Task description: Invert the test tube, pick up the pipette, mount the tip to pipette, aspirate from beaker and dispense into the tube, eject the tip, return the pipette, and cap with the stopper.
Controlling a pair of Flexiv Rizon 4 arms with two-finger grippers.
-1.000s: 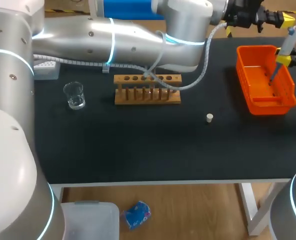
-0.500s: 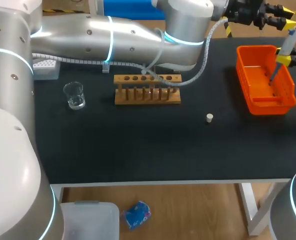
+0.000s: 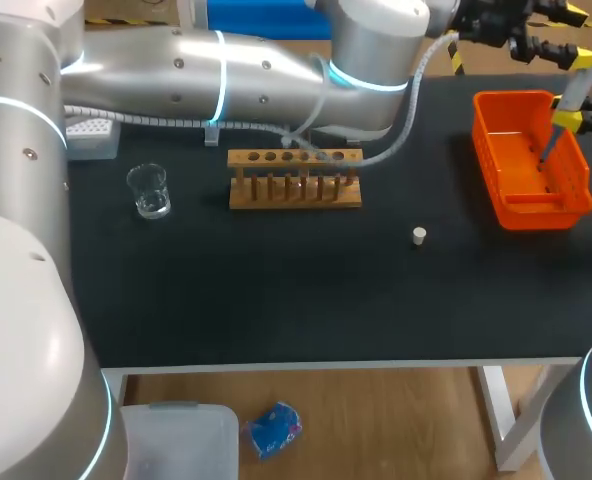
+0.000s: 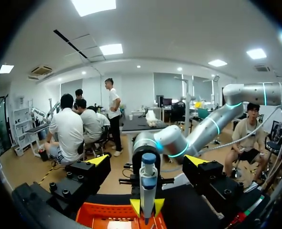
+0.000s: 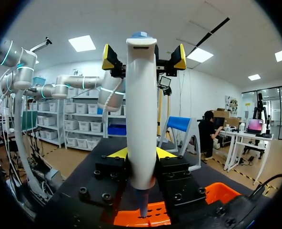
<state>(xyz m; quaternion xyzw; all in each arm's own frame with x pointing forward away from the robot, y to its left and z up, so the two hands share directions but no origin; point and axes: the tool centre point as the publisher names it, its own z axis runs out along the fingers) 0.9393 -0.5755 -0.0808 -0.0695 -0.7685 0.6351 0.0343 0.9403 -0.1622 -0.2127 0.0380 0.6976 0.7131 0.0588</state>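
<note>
Left pincer (image 4: 147, 160) edged toward right pincer (image 5: 141, 153).
Left released; right grasping white plastic pipette (image 5: 141, 109), orange mesh basket (image 3: 546, 208) beneath it.

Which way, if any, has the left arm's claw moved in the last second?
Yes. The left gripper has edged slightly rightward behind the orange basket's back rim, toward the pipette held over that basket.
</note>
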